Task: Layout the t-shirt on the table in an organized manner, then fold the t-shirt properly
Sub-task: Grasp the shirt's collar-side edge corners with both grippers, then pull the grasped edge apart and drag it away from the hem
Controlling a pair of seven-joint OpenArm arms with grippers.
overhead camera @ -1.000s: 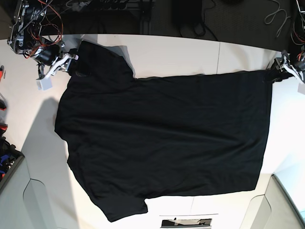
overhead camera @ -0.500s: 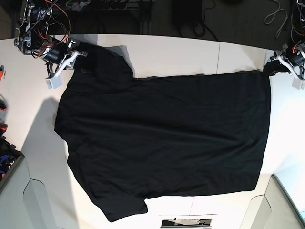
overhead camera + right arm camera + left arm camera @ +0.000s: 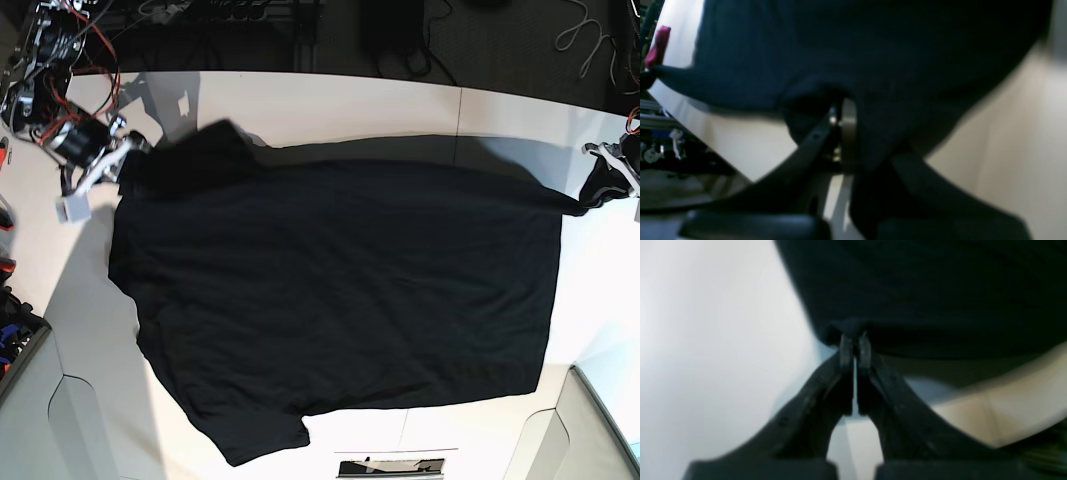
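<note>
At the base view's right edge, the left end effector (image 3: 606, 172) is clamped on a corner of the t-shirt (image 3: 340, 300); at upper left, the right end effector (image 3: 118, 158) pinches its shoulder edge. The black shirt lies spread across the white desk (image 3: 330, 105), its upper edge lifted. It looks soft, light and limp, so corner and seam grips seem best.

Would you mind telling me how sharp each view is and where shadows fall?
Left wrist view: soft and blurred, the fingers dark against the t-shirt. Right wrist view: smeared blur, the fabric nearly featureless. Base view: sharpest, though the shirt's far edge is blurred, with grey shadow cast on the table beyond it.
</note>
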